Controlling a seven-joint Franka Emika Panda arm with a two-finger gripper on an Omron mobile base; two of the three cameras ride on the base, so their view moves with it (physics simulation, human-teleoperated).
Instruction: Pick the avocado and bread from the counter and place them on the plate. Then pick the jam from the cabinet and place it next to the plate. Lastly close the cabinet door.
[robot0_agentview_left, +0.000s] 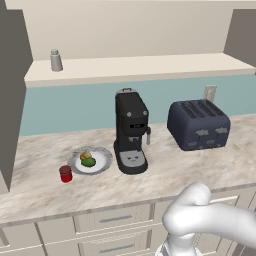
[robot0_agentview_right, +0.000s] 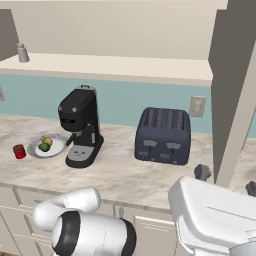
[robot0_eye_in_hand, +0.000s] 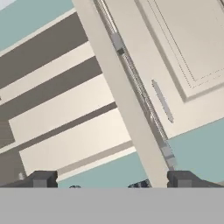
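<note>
The white plate (robot0_agentview_left: 102, 161) (robot0_agentview_right: 56, 148) sits on the counter (robot0_agentview_left: 200, 170) left of the coffee machine, with the bread (robot0_agentview_left: 85, 155) (robot0_agentview_right: 48, 141) and the green avocado (robot0_agentview_left: 89, 162) (robot0_agentview_right: 43, 147) on it. The red jam (robot0_agentview_left: 65, 173) (robot0_agentview_right: 19, 151) stands on the counter just left of the plate. The cabinet (robot0_agentview_left: 140, 67) is open. Its right door (robot0_agentview_right: 235, 90) (robot0_eye_in_hand: 183, 39) swings out over the counter. My gripper (robot0_agentview_right: 226, 180) (robot0_eye_in_hand: 113, 179) is open, with the door's edge between its fingertips (robot0_eye_in_hand: 43, 179) and nothing held. The door's silver handle (robot0_eye_in_hand: 162, 100) lies ahead to the right.
A black coffee machine (robot0_agentview_left: 131, 132) (robot0_agentview_right: 80, 127) and a dark blue toaster (robot0_agentview_left: 198, 123) (robot0_agentview_right: 163, 135) stand on the counter. A grey-white shaker (robot0_agentview_left: 56, 60) (robot0_agentview_right: 22, 52) rests on the cabinet shelf. The left cabinet door (robot0_agentview_left: 10, 100) hangs open at the left.
</note>
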